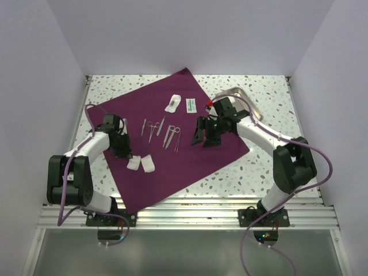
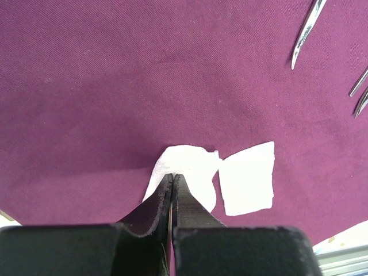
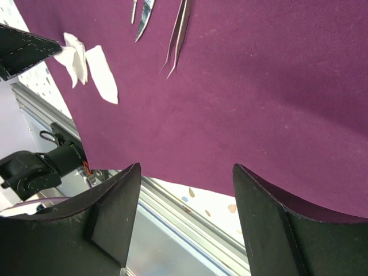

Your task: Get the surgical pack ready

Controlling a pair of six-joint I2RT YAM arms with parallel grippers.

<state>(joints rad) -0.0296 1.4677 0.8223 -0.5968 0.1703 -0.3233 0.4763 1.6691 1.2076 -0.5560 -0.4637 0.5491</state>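
The drape [image 1: 172, 172] lies spread flat, diamond-wise, mid-table. At its near-left edge the left gripper [image 2: 172, 175] has its fingers pinched together on the edge of one gauze [image 2: 190, 167]. The right gripper [image 1: 202, 140] hangs over the drape's right part, fingers apart and holding nothing. Instruments [image 1: 161, 131] lie between the two grippers.

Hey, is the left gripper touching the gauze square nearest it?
Touching. The left wrist view shows the left gripper shut, its tips pinching the near edge of the gauze, which puckers up there.
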